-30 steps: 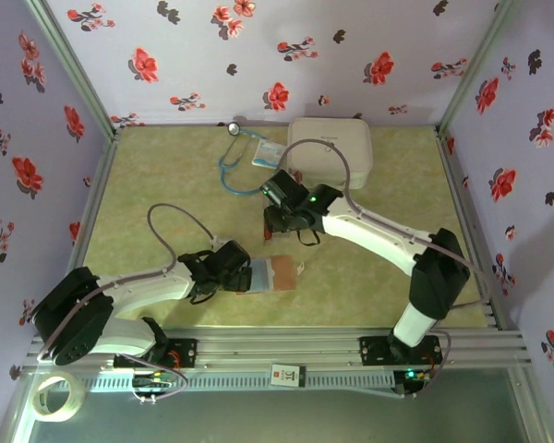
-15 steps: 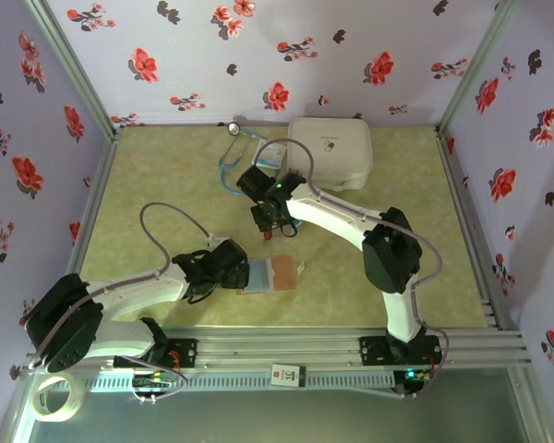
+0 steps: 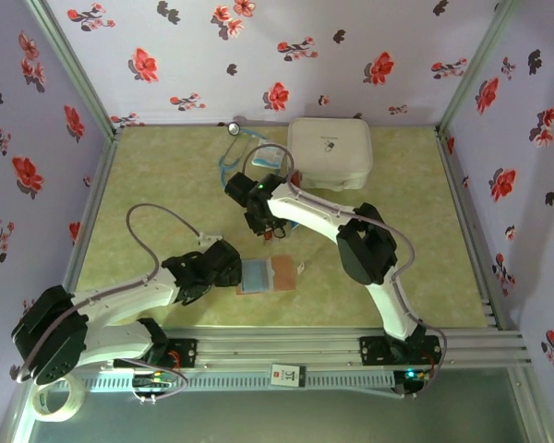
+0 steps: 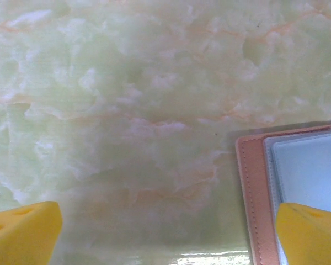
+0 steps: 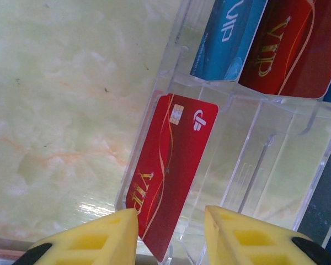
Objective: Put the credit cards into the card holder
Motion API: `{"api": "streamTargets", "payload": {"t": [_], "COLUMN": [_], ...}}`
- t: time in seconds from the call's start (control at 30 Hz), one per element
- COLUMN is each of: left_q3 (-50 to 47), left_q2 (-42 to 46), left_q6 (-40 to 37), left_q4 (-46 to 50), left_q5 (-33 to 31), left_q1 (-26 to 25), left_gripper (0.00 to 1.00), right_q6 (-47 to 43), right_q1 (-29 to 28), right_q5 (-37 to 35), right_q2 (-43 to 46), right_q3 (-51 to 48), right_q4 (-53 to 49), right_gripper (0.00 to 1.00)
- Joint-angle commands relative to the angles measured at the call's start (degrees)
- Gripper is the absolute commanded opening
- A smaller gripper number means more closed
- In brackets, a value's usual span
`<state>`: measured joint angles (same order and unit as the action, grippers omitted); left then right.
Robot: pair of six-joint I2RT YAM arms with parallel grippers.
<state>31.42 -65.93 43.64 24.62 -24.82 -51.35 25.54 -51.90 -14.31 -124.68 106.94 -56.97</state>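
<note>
Right wrist, right claw (image 5: 171,221): straddled a red credit card (image 5: 171,160); pinch unclear
Left claw (image 4: 165,232): spread wide
Risk: card could have caught the clear tray (image 5: 276,132) wall; slipped

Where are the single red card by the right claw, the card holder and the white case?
red card (image 5: 171,165), right wrist view, middle of its face.
card holder (image 4: 249,193), left wrist view, its stitched tan border.
white case (image 3: 330,152), top external view, centre of its lid.
</note>
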Motion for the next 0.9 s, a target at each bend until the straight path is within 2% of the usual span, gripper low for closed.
{"api": "streamTargets", "payload": {"t": [0.0, 0.33, 0.6, 0.87], "left_q3": [-1.5, -3.2, -3.4, -3.4], "left_q2": [2.5, 5.1, 4.9, 4.1], "left_q6": [1.5, 1.7, 1.7, 1.7], "left_q4": [1.2, 1.3, 1.0, 0.3], "left_q5": [-2.7, -2.7, -2.8, -2.6], "left_q1": [0.6, 1.3, 1.4, 1.5], "left_gripper": [1.0, 1.0, 1.0, 1.0], "right_q6": [0.2, 0.8, 1.4, 1.7], "right_q1": [-0.2, 0.0, 0.4, 0.9], "right_q5": [-2.2, 0.4, 3.5, 4.2], "right_q2": [-2.0, -4.6, -3.9, -2.8], "right_q3": [2.2, 3.6, 3.2, 2.9], "right_q4": [-2.4, -1.9, -0.2, 0.3], "right_gripper": [0.36, 0.36, 0.29, 0.26]}}
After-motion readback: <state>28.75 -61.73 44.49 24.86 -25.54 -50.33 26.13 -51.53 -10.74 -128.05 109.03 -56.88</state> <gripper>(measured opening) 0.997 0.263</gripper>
